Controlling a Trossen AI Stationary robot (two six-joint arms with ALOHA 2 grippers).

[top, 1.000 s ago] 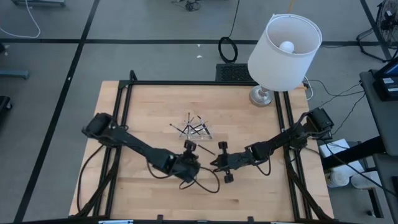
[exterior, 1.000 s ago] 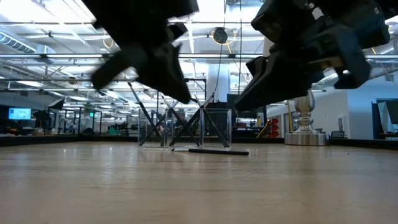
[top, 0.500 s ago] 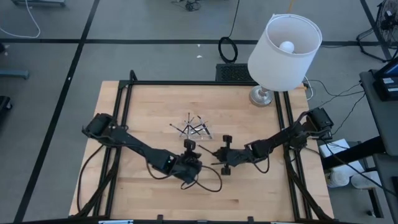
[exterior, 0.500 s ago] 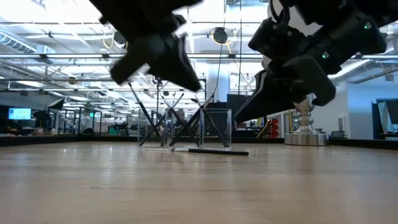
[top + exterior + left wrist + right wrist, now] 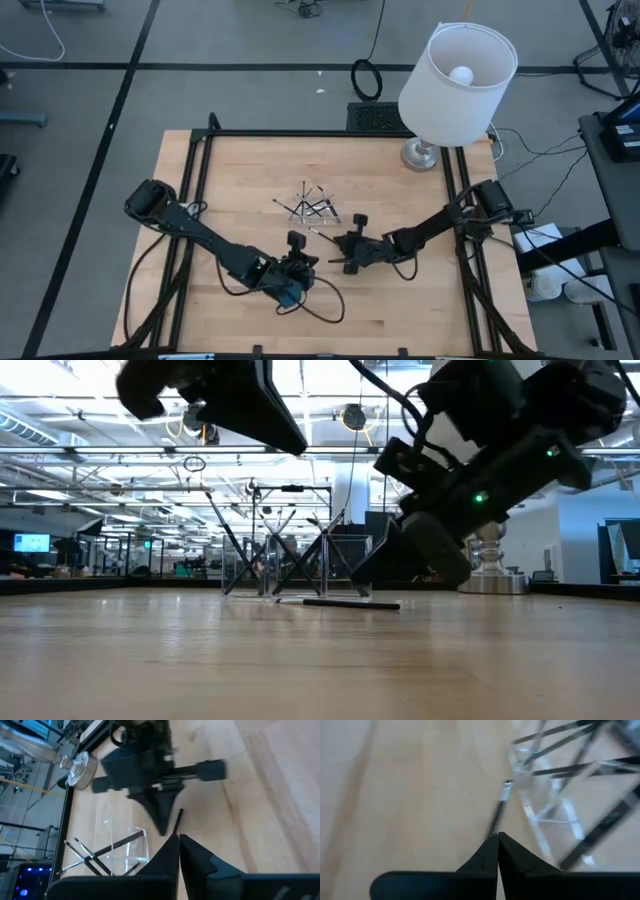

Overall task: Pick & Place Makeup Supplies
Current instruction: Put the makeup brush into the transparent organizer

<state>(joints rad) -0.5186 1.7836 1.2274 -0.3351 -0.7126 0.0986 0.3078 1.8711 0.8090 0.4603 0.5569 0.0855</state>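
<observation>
The makeup supplies are thin dark sticks. Several stand crossed in a small clear tray (image 5: 312, 208) (image 5: 298, 565) at mid table. One loose stick (image 5: 340, 603) (image 5: 499, 810) lies flat on the wood just in front of the tray. My right gripper (image 5: 338, 252) (image 5: 358, 575) is shut and slants down, its tips at that stick's near end (image 5: 174, 829). My left gripper (image 5: 308, 258) (image 5: 295, 445) is shut on nothing. It hangs higher over the table, nearer the front edge than the stick. My right gripper's shut fingertips (image 5: 492, 845) stand at the near end of the loose stick, coming slanting down from the table's right side. Whether they touch it I cannot tell. The stick lies flat on the table.
A white-shaded lamp (image 5: 455, 75) stands on its silver base (image 5: 420, 155) at the table's far right corner. Black frame rails (image 5: 200, 180) run along the table's left, far and right sides. Bare wood lies in front of and left of the tray.
My right gripper has come down toward the loose stick and the tray, tipping its fingers lower. My left gripper has gone up and back toward the table's near left. The loose stick has stayed in place.
</observation>
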